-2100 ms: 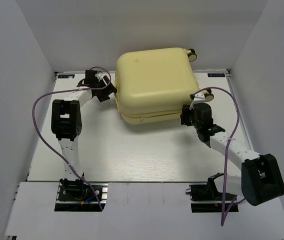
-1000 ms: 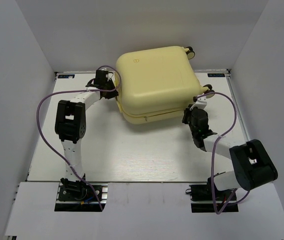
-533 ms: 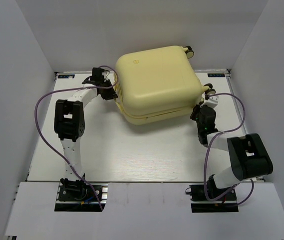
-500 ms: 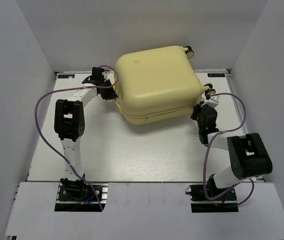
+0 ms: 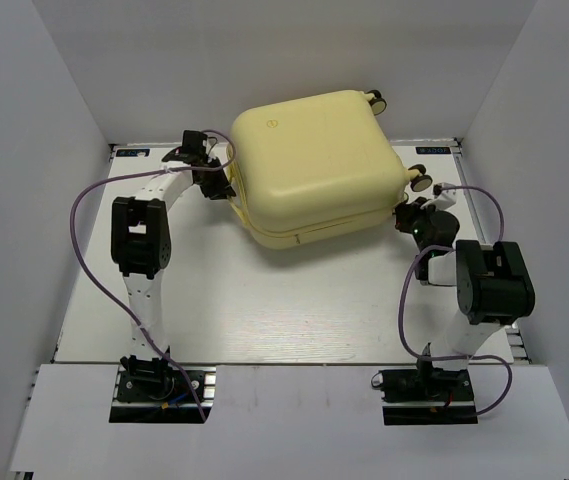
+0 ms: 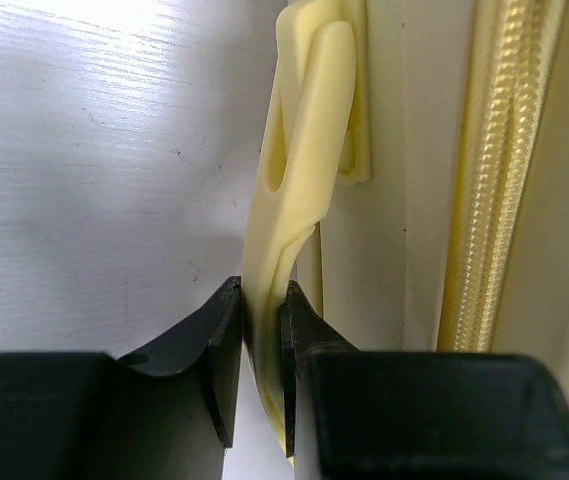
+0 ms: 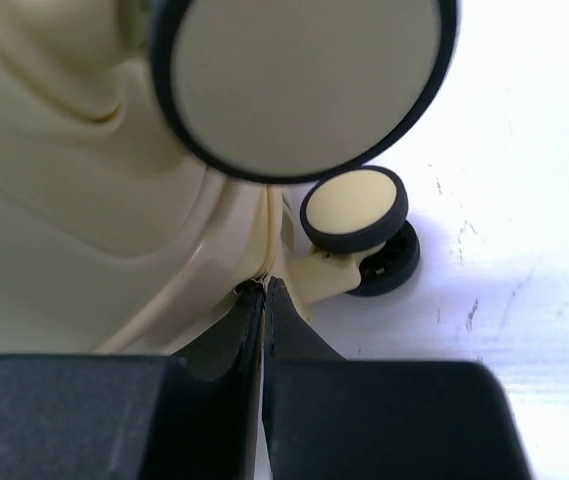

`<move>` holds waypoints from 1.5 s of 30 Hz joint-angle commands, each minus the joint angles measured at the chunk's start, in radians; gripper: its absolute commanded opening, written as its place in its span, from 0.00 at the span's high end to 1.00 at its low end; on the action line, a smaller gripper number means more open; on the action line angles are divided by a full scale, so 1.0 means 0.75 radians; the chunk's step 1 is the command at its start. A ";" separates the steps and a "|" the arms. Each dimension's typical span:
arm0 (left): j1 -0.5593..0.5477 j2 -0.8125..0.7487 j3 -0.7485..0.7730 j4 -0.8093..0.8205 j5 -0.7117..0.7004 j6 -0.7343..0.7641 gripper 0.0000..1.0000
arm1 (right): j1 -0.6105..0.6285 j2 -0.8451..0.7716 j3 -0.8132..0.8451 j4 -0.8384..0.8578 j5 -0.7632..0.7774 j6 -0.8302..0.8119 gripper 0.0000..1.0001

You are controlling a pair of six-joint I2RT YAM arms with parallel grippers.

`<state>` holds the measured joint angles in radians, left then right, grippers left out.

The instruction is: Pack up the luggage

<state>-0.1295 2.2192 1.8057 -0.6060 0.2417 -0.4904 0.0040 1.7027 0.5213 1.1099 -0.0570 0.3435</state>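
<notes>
White bench [image 5: 264, 310], upper centre: luggage [image 5: 314, 160], closed; left claw [image 6: 261, 305] pinching side handle [image 6: 304, 130]; right claw [image 7: 263, 295] pressed together at seam [image 7: 267, 245] by wheel [image 7: 354, 208]. Advice: hold handle firm, probe seam gently.

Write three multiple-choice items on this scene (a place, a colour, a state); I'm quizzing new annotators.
1. The left gripper is: A parked by its base; B at the handle of the luggage; C raised in mid-air.
2. The luggage shell is: A pale yellow; B blue; C black.
3. The luggage is: A wide open; B standing upright; C closed, lying flat.
B: the left wrist view shows the fingers pinching the handle. A: it is yellow in every view. C: the top view shows it shut and flat.
</notes>
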 commanded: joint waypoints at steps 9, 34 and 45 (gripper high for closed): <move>0.207 0.064 0.055 -0.207 -0.396 0.093 1.00 | -0.290 0.206 0.360 0.101 -0.374 0.192 1.00; 0.252 0.262 0.370 -0.237 -0.281 0.167 1.00 | -0.187 0.571 1.195 -0.529 -0.808 -0.341 1.00; 0.351 0.262 0.388 -0.294 -0.298 0.183 1.00 | -0.181 0.967 1.600 -0.258 -0.922 0.305 1.00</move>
<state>-0.0132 2.3825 2.1059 -0.8009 0.2459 -0.3931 -0.1001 2.4016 1.6119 0.8200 -1.0138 0.5316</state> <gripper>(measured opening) 0.272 0.008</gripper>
